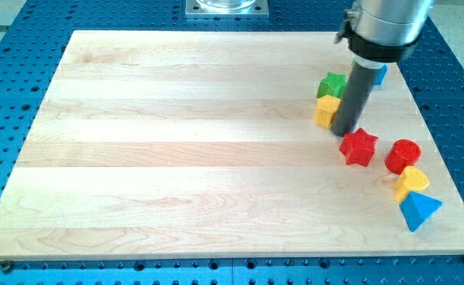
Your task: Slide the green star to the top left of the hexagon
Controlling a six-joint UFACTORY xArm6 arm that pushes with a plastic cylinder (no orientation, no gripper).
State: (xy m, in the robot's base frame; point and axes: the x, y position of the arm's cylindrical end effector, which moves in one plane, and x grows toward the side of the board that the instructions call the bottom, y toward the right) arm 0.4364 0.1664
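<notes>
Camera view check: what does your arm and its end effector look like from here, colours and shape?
My arm ends in a silver-grey cylindrical housing with a black band around its base. Below it hangs a straight, dark grey rod, round and plain, narrowing to my tip. No cables or markings are visible.

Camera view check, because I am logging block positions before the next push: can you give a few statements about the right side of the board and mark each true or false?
1. My tip is beside the yellow block. True.
2. The green star lies below the yellow block. False: it lies above it.
3. The red star lies left of the red cylinder. True.
4. The blue triangle is at the view's top left. False: it is at the bottom right.
</notes>
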